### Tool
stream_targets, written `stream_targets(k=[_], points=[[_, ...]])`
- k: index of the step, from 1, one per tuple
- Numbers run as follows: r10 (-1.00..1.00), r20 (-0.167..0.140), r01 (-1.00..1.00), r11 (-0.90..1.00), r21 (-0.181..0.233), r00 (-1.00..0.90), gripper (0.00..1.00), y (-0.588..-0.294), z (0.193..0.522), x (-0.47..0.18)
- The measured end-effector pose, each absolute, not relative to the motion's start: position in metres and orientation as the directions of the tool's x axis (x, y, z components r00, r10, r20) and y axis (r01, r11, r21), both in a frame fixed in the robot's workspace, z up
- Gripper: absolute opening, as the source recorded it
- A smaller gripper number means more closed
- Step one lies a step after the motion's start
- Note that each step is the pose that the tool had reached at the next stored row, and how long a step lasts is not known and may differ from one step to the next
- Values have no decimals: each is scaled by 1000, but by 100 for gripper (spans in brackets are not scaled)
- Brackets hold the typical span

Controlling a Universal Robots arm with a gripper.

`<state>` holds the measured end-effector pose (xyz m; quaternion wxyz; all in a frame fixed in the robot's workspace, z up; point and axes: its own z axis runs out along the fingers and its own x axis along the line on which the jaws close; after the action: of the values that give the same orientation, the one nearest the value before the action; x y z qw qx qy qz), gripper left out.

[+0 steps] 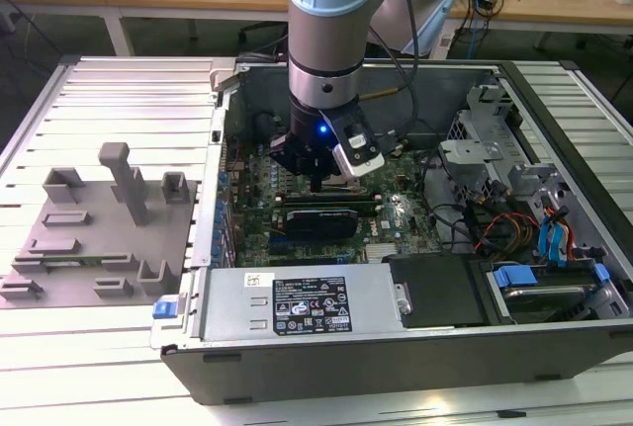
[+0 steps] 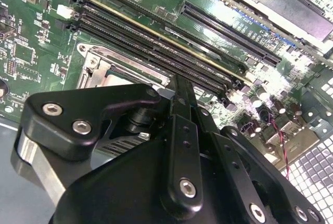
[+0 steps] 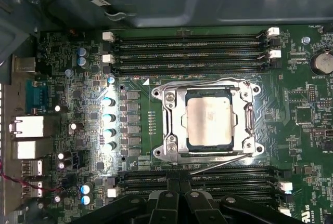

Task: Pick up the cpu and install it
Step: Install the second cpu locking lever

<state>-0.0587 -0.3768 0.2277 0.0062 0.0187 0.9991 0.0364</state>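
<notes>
Here we are, right over the open grey metal computer case (image 1: pixel 415 347), in the middle of the exterior view, with the pale silver-grey robot arm (image 1: pixel 331 21) reaching straight down into it. The black pincer (image 1: pixel 315 181) hovers low above the green motherboard (image 1: pixel 396 213), just above centre of the frame.

And where is the chip? In the first wrist view, the flat square cpu (image 3: pixel 209 122) with its shiny silver-grey metal top sits right of centre, lying flat inside the silver metal socket frame (image 3: pixel 169 125). It looks seated in the socket, square to the frame, with a thin dark border showing evenly around it. So the placing seems done, by my reading.

The pincer itself: its black linkage (image 3: pixel 179 203) fills the bottom of the first wrist view, clear of the chip, with nothing visibly held. Its tips stand together.

Doing this step well, as I judge it, is all about squareness: the chip must lie level, corners matched to the socket, never pressed or slid sideways. The thin wire retention lever (image 3: pixel 223 162) crosses just below the frame, between the socket and the long black memory slots (image 3: pixel 197 180), so any motion here wants to be straight up and clear of that lever.

Over at the exterior view's left, the grey plastic fixture blocks (image 1: pixel 109 228) stand on the ribbed metal tabletop (image 1: pixel 119 367).
</notes>
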Motion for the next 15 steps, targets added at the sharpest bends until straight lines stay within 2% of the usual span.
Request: stream_targets(k=[7,15], points=[[38,-11,37,996,75,-999,11,-379,226,-58],[39,-9,37,992,122,-999,11,-379,215,-59]])
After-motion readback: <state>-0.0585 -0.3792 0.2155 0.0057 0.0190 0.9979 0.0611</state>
